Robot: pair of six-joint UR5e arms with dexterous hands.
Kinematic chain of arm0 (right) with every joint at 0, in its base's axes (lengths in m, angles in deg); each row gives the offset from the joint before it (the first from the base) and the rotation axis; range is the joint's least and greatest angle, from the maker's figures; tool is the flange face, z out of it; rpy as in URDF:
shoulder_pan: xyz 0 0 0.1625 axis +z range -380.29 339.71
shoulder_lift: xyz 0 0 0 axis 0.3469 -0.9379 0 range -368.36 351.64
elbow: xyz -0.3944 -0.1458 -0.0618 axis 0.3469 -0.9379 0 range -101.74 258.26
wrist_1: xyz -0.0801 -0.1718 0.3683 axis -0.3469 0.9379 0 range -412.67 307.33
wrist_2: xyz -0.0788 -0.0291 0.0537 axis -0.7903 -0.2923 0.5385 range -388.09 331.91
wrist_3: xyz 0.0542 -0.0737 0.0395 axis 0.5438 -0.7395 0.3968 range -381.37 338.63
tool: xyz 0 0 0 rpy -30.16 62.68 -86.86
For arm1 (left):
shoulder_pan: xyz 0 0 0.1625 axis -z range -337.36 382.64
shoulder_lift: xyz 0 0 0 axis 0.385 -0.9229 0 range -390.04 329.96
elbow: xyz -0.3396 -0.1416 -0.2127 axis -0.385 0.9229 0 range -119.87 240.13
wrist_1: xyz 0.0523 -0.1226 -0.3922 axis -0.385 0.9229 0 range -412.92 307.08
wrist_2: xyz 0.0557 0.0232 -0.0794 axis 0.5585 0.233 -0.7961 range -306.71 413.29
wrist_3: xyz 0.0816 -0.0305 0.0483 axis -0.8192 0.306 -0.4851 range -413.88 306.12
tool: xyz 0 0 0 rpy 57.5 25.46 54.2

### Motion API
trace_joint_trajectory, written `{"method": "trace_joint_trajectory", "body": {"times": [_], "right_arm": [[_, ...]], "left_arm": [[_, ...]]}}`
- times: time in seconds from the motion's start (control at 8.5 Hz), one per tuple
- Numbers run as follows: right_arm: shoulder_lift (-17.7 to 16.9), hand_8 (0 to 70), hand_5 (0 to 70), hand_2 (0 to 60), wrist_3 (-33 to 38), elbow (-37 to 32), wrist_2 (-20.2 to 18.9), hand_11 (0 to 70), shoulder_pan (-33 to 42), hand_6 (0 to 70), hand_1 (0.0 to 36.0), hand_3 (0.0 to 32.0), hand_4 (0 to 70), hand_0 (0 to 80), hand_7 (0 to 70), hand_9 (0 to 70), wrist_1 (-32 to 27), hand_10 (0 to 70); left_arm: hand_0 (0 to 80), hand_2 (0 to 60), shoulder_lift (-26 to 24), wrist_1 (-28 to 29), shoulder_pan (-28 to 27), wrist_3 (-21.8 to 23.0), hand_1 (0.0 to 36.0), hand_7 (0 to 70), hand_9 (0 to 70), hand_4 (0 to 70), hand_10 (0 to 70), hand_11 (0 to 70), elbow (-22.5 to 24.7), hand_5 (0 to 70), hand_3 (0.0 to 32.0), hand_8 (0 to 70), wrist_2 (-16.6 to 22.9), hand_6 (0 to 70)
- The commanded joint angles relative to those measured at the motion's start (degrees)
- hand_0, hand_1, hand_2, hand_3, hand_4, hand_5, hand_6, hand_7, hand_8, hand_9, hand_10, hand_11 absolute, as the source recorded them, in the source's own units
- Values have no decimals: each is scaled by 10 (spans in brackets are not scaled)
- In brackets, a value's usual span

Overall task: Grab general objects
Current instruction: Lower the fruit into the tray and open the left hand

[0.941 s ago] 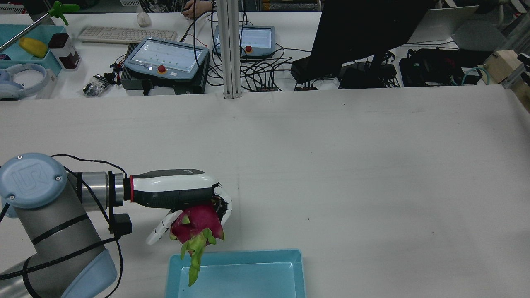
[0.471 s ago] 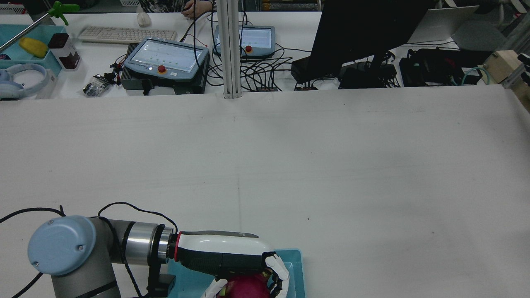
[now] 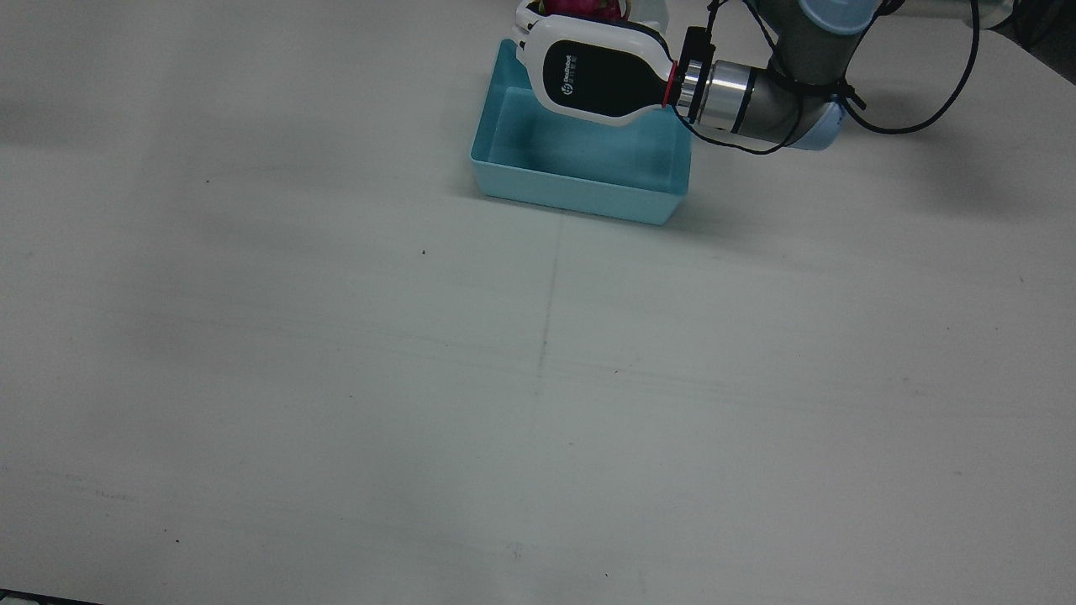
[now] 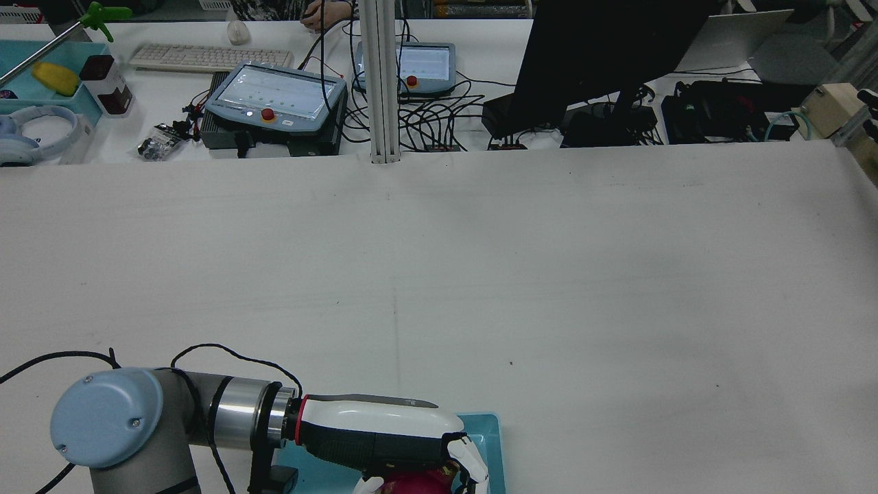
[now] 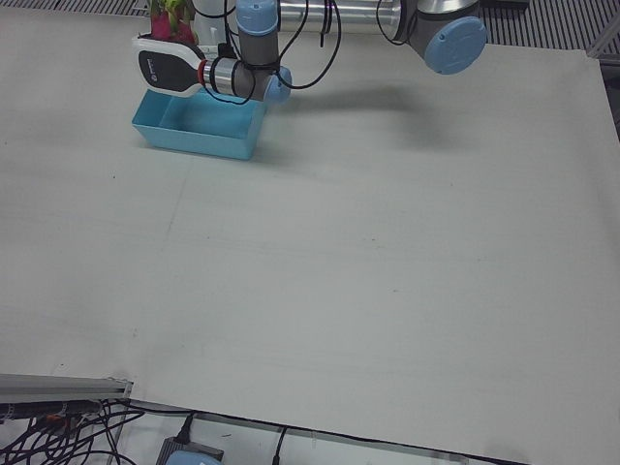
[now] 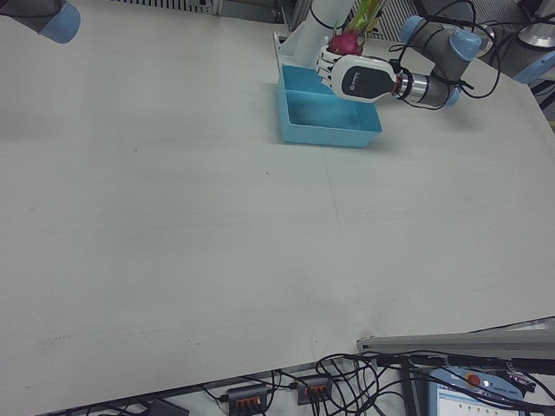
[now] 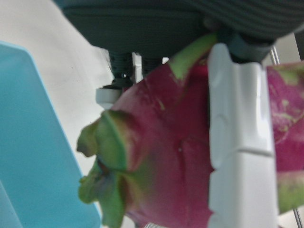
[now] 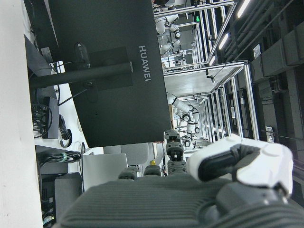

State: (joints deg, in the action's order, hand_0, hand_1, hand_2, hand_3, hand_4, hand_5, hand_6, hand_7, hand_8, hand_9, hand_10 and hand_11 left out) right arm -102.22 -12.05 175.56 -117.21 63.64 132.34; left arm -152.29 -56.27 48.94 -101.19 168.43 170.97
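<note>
My left hand point(image 3: 601, 76) is shut on a pink dragon fruit with green scales point(image 3: 580, 8). It holds the fruit over the far side of a light blue tray point(image 3: 580, 197), near the arm pedestals. The hand point(image 4: 384, 436) and the fruit point(image 4: 415, 484) show at the bottom edge of the rear view, above the tray point(image 4: 490, 439). In the left hand view a white finger point(image 7: 240, 142) wraps the fruit point(image 7: 166, 142), with the tray point(image 7: 28, 142) beside it. The right hand point(image 8: 237, 166) shows only in its own view, raised, holding nothing.
The tray's inside looks bare in the front view. A wide white table point(image 3: 538, 378) spreads in front of it. Beyond the table's far edge stand a monitor point(image 4: 603, 55), teach pendants point(image 4: 274, 96) and cables. The right arm's elbow point(image 5: 455, 44) hangs over the table's back.
The left hand has carried the dragon fruit from beside the tray to over it, toward the robot's side. In the last half second it shifted only slightly, lower in the rear view.
</note>
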Motion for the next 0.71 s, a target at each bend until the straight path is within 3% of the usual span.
{"method": "trace_joint_trajectory", "body": {"times": [0.0, 0.59], "right_arm": [[0, 0, 0, 0, 0, 0, 0, 0, 0, 0, 0, 0, 0, 0, 0, 0, 0, 0], [0, 0, 0, 0, 0, 0, 0, 0, 0, 0, 0, 0, 0, 0, 0, 0, 0, 0]], "left_arm": [[578, 600, 3, 8, 5, 3, 360, 157, 100, 138, 82, 151, -2, 433, 0, 127, 1, 161], [574, 600, 3, 8, 49, 6, 360, 186, 117, 145, 85, 154, -2, 429, 0, 135, 1, 165]]}}
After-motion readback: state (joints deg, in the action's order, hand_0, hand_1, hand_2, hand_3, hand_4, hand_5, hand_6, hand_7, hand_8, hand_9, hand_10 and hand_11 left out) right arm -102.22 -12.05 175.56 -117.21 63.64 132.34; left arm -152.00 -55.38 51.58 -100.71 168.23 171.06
